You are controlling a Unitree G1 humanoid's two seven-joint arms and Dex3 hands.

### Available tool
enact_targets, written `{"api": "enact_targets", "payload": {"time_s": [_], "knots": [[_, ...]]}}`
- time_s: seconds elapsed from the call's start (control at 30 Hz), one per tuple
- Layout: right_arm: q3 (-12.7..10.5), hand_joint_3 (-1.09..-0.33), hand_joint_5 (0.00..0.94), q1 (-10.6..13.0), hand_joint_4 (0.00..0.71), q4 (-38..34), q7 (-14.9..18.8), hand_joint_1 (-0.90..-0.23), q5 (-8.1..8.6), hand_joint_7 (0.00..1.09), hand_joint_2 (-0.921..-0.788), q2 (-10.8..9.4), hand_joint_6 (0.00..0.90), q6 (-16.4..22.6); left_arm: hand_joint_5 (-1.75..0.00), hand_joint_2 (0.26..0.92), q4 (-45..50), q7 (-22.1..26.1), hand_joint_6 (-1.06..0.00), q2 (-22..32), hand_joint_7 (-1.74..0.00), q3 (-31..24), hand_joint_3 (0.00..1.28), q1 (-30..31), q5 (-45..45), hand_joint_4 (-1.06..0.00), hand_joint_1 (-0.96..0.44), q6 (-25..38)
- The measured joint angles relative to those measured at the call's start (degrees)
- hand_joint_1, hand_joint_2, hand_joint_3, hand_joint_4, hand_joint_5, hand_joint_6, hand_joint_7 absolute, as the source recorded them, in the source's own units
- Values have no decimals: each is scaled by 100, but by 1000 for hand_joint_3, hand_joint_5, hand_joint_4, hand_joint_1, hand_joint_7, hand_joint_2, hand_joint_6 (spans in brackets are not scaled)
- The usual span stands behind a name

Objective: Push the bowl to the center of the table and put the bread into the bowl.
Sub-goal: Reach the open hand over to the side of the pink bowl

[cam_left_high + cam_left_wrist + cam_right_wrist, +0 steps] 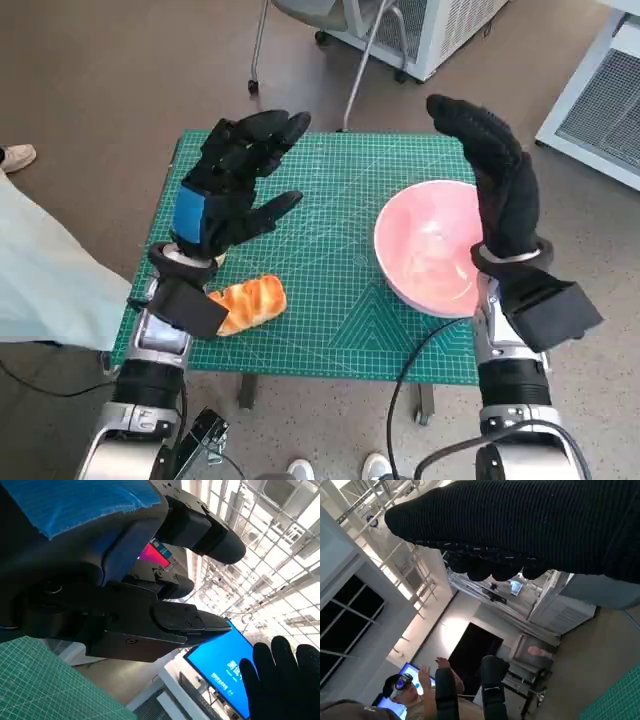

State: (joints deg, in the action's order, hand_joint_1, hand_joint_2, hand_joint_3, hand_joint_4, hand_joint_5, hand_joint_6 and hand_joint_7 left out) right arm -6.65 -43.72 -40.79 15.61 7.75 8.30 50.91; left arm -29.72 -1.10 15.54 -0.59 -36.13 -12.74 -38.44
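A glossy, round pink plastic bowl [432, 247] and a golden ridged bread loaf [250, 303] are flanked on the green gridded cutting mat [330, 310] by the blue-taped left hand [235, 185] and the knitted-gloved right hand [495, 175], both raised with nothing held.

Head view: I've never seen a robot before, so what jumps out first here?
Two black hands raised over a green cutting mat: the left hand, blue-taped, and the gloved right hand, both holding nothing. A big pink bowl sits at the mat's right side, and a golden bread lies near the left forearm.
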Motion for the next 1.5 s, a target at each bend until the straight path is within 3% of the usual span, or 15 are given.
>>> {"api": "enact_targets", "payload": {"time_s": [0.47,0.57,0.7,0.87,1.07,1.3,1.5], "knots": [[-9,-622,5,43,470,64,60,-431,110,850,-909,20,152,-7,-16,921,35,-70,-304,-2,-625,0,197,0,-7,-526,-81,6],[-46,-618,2,90,463,88,110,-437,134,868,-912,78,141,-6,-16,921,40,-78,-303,-7,-625,0,198,0,-7,-526,-79,6],[-186,-596,1,183,462,30,180,-448,233,872,-919,218,142,56,-16,921,42,-86,-302,-16,-623,0,199,1,-7,-526,-78,6],[-487,-565,4,254,470,-442,191,-446,329,744,-921,475,208,307,-13,921,42,-122,-303,-13,-623,-5,194,2,-8,-521,-87,6],[-920,-568,1,376,468,-1273,-158,-417,307,665,-921,834,236,653,-11,921,40,-184,-303,9,-624,-12,190,5,-36,-518,-89,6],[-1239,-691,0,589,454,-1902,-800,-336,215,701,-872,952,209,768,-8,921,11,-198,-303,34,-625,-24,195,7,-41,-515,-91,5],[-1442,-725,0,652,439,-2339,-1210,-324,260,721,-861,907,195,589,-8,921,-4,-199,-303,33,-627,-24,201,7,-41,-515,-86,6]]}}
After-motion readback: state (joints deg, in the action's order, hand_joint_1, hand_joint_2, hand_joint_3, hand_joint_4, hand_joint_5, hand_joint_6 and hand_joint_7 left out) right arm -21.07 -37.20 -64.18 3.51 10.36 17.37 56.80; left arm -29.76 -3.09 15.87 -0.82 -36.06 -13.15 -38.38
